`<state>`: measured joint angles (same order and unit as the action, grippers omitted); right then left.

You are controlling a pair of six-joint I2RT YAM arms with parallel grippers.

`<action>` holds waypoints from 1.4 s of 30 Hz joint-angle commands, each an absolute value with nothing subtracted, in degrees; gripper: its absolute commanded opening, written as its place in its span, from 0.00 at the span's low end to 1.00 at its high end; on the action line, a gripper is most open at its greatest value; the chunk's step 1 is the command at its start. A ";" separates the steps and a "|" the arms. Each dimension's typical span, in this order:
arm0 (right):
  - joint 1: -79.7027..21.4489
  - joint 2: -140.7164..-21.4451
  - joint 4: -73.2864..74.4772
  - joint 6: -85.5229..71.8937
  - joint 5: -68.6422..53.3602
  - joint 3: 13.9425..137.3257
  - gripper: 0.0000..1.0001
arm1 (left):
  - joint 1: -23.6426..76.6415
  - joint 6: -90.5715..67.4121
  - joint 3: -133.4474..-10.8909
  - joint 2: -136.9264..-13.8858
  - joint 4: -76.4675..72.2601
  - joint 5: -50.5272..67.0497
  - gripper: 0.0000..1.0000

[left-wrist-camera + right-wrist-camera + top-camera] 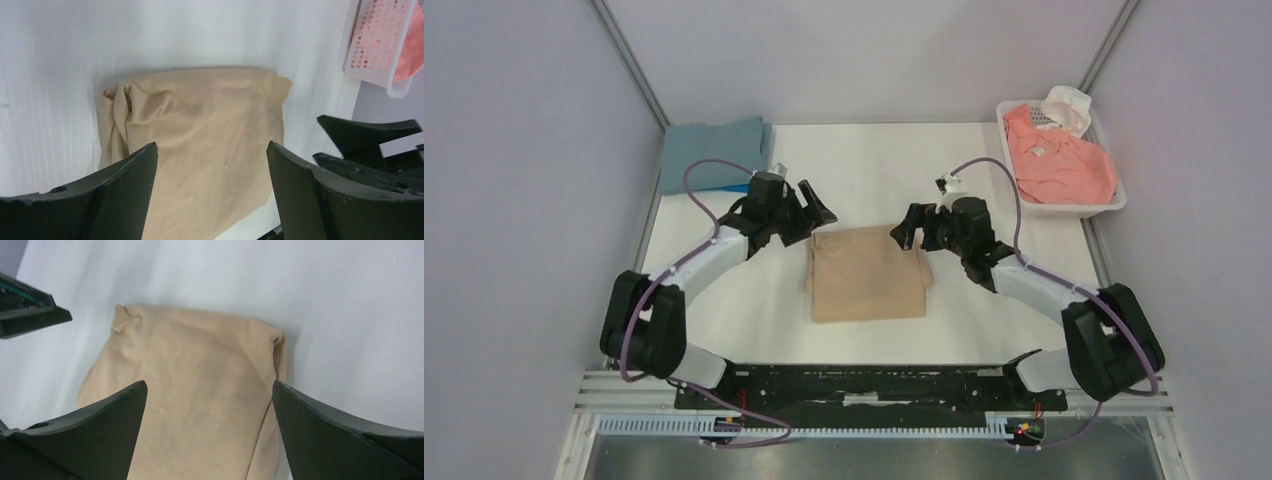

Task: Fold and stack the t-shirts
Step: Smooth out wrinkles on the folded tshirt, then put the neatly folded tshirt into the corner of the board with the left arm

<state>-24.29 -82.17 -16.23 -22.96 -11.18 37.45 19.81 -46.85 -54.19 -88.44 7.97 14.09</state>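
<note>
Top external view: the tan t-shirt lies folded mid-bench towards the near edge. It is almost square with no clear long axis, its bunched side facing the left edge. The left hand and right hand hover wide open and empty at its far corners, probably placed to pinch both corners together.

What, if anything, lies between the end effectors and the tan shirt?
Nothing visible. The left end effector and right end effector hang open by the far corners of the tan shirt.
</note>
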 commanded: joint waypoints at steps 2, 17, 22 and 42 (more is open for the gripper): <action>-24.78 -68.24 -15.31 -20.03 -3.70 33.42 0.98 | 22.28 -42.87 -47.51 -75.72 15.83 2.97 0.86; -24.62 -50.72 -17.41 -22.24 9.01 16.70 0.98 | 25.70 -43.24 -35.44 -77.45 6.27 6.18 0.86; -24.64 -53.27 -16.74 -20.56 11.50 17.71 0.98 | 28.25 -43.71 -36.95 -83.80 6.15 3.94 0.86; -24.65 -49.52 -12.15 -18.84 16.46 16.72 0.98 | 45.20 -53.15 -55.11 -109.89 20.84 -18.63 0.15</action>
<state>-24.64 -52.23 -12.21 -19.86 12.84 16.69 42.81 -50.17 -55.09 -100.57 10.20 -14.70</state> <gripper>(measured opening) 0.979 0.334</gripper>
